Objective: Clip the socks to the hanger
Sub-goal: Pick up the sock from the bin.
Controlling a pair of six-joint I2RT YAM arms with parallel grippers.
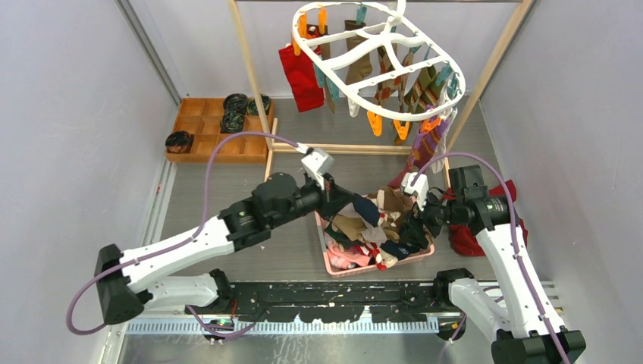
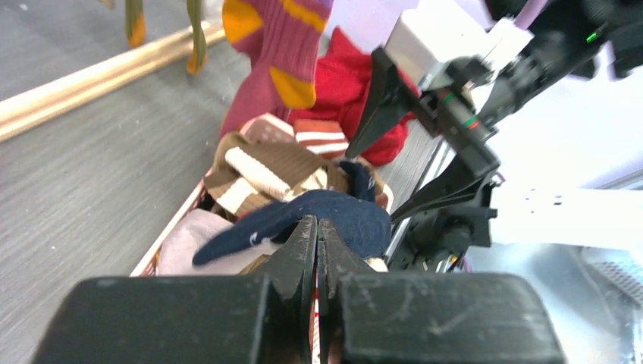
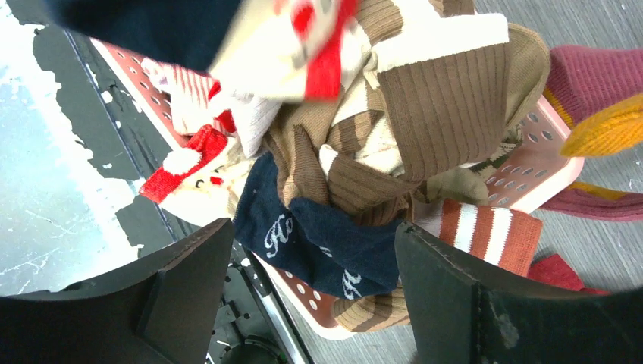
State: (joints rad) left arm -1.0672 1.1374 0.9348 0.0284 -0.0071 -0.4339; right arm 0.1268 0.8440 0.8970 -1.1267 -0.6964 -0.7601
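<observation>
We are picking: left gripper (image 2: 317, 236) shut against the soft navy sock (image 2: 337, 218), right gripper (image 3: 312, 231) spread wide. Next we must move it to the left side of the basket and let it go.

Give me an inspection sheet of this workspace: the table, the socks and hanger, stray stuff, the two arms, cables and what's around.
Surface: grey table, both arms mounted at its near edge.
Job's things: socks heaped in a pink basket; hanger up on the rack, several socks already clipped to it.
Clutter: wooden tray with black rolls at far left; red cloth right of the basket.
Grippers: left fingers shut, tips at a navy sock, grip unclear; right fingers open above the heap.
Cables: a purple cable loops over each arm.
Surroundings: grey walls on three sides.
</observation>
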